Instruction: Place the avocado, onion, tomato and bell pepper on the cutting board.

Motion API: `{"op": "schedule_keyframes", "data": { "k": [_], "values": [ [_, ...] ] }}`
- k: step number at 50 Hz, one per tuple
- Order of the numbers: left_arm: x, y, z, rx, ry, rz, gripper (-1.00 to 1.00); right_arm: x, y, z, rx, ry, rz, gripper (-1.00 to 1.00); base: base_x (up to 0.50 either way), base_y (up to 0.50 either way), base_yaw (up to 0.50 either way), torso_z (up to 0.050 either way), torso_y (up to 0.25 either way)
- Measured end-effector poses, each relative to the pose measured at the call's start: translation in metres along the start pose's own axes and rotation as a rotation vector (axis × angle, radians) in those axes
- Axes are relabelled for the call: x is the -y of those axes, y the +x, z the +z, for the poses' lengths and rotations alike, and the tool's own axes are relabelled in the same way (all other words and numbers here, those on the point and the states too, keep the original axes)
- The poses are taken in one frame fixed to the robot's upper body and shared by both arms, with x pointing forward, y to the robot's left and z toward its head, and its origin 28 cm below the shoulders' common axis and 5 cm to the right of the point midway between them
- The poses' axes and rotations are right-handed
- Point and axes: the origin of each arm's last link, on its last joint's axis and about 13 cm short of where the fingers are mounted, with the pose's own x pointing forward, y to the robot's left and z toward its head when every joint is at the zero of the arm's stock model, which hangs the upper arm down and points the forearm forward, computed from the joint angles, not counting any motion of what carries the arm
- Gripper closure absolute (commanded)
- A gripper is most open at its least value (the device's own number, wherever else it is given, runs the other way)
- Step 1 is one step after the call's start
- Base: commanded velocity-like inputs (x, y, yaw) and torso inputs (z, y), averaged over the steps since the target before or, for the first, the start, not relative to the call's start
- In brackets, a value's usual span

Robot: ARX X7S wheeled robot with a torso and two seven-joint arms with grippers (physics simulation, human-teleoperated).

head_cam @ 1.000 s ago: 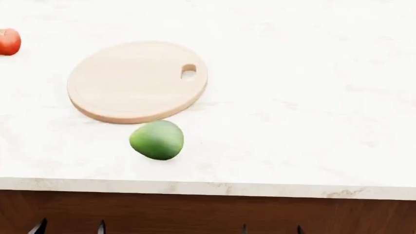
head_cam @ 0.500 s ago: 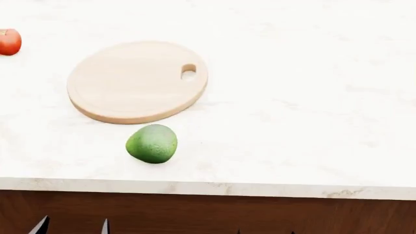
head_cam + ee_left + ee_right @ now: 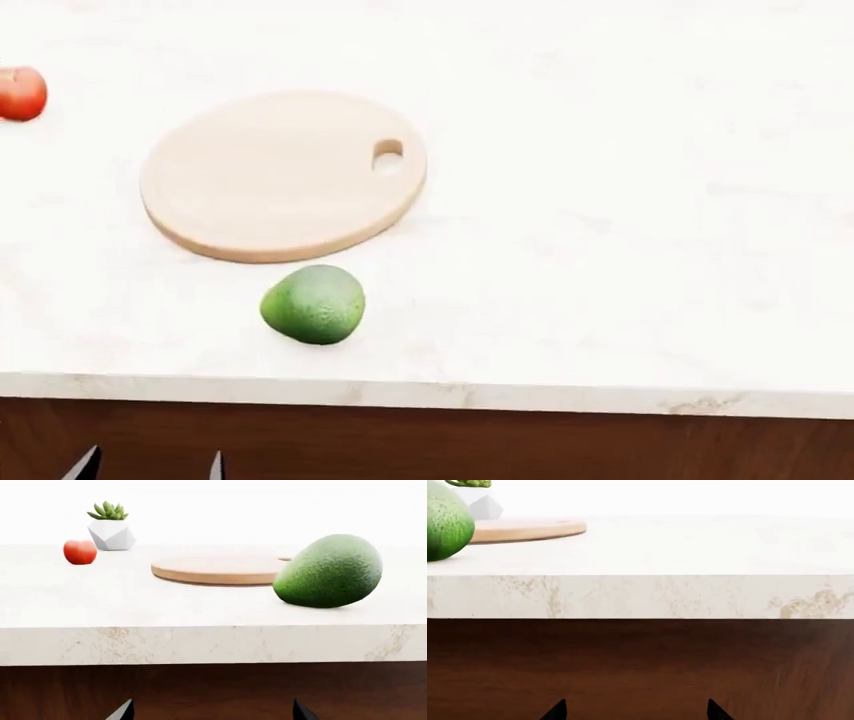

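The smooth green avocado (image 3: 312, 304) lies on the white counter just in front of the round wooden cutting board (image 3: 283, 175), apart from it and near the counter's front edge. The red tomato (image 3: 20, 93) sits at the far left. In the left wrist view the avocado (image 3: 330, 571), board (image 3: 217, 570) and tomato (image 3: 80, 551) show above the counter edge. My left gripper (image 3: 212, 714) is open below that edge, facing the brown cabinet front, holding nothing; its tips (image 3: 148, 468) show in the head view. My right gripper (image 3: 636, 712) is also open and empty, below the counter. The onion and bell pepper are out of view.
A succulent in a white faceted pot (image 3: 111, 527) stands at the back of the counter beyond the tomato. The marble counter (image 3: 627, 200) stretches to the right of the board. The brown cabinet front (image 3: 640, 660) lies right ahead of both grippers.
The avocado has rolled slightly left and toward the counter's front edge. The right gripper's tips have dropped out of the head view. The head view has shifted a little.
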Motion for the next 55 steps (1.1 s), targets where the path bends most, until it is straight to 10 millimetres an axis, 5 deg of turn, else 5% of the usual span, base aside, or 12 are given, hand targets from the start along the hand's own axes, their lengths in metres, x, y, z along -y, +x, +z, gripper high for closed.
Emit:
{"op": "schedule_keyframes", "data": {
  "k": [33, 49, 55],
  "values": [
    [-0.003, 0.002, 0.007, 0.016, -0.004, -0.004, -1.0, -0.001, 0.0, 0.003, -0.002, -0.002, 0.004, -1.0, 0.0, 0.0, 0.0, 0.045, 0.064],
    [-0.031, 0.015, 0.106, 0.201, -0.088, -0.024, -1.0, 0.017, 0.001, 0.093, 0.158, -0.077, 0.04, -1.0, 0.0, 0.0, 0.0, 0.0, 0.0],
    [-0.035, 0.013, 0.129, 0.252, -0.082, -0.048, -1.0, 0.022, -0.002, 0.117, 0.191, -0.108, 0.048, -1.0, 0.0, 0.28, 0.0, 0.0, 0.0]
  ]
}}
